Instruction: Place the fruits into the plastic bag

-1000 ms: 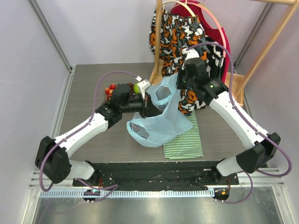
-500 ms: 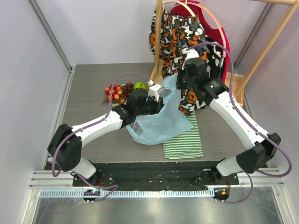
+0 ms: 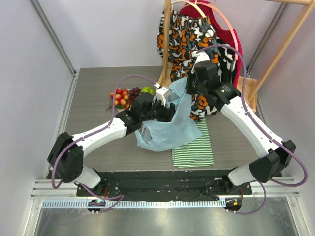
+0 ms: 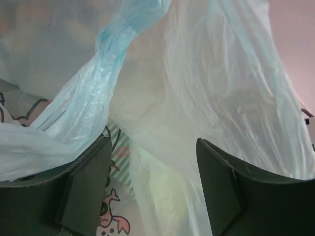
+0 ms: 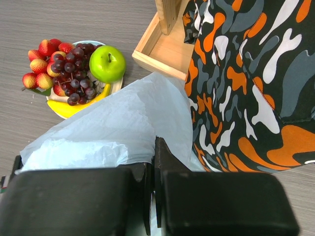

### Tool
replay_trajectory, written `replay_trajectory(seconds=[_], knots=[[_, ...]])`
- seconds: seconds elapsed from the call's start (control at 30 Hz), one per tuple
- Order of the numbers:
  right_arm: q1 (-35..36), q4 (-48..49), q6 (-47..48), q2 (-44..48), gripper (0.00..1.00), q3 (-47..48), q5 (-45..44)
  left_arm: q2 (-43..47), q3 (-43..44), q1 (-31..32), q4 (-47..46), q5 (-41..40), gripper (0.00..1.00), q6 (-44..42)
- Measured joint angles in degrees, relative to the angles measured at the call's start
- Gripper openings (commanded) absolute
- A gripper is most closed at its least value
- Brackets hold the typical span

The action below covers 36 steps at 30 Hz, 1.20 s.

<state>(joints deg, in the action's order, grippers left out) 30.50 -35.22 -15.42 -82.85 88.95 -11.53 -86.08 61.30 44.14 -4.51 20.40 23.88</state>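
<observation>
Since a second ago, left gripper [image 4: 152, 145] has shifted slightly at the plastic bag [image 3: 167, 132] mouth, jaws now apart. Right gripper [image 5: 153, 157] jaws clamp the rim. Bag translucent blue, crumpled.

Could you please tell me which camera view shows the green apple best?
The right wrist view: the green apple sits whole and unobstructed on the plate beside the grapes. The top external view shows it small, close beside the left arm. The left wrist view shows mostly plastic bag, no apple.
</observation>
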Motion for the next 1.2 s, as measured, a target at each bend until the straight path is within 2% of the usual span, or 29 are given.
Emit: replay_trajectory(seconds=[0.23, 0.47, 0.63, 1.0, 1.2], knots=[[0.0, 0.0, 0.0, 0.0, 0.01, 0.0, -0.3, 4.7, -2.4, 0.0, -0.2, -0.8, 0.78, -2.9], [0.0, 0.1, 0.0, 0.0, 0.01, -0.4, -2.3, 17.8, -10.2, 0.0, -0.1, -8.2, 0.87, -8.1], [0.0, 0.0, 0.0, 0.0, 0.01, -1.3, -3.2, 24.3, -11.9, -2.3, 0.2, -9.5, 0.87, -10.1], [0.0, 0.0, 0.0, 0.0, 0.01, -1.4, -3.8, 32.3, -12.0, -16.4, 1.8, -5.4, 0.9, -10.4], [0.0, 0.0, 0.1, 0.0, 0.01, -1.4, -3.8, 27.5, -11.4, -29.4, 3.4, -2.7, 0.9, -4.6]])
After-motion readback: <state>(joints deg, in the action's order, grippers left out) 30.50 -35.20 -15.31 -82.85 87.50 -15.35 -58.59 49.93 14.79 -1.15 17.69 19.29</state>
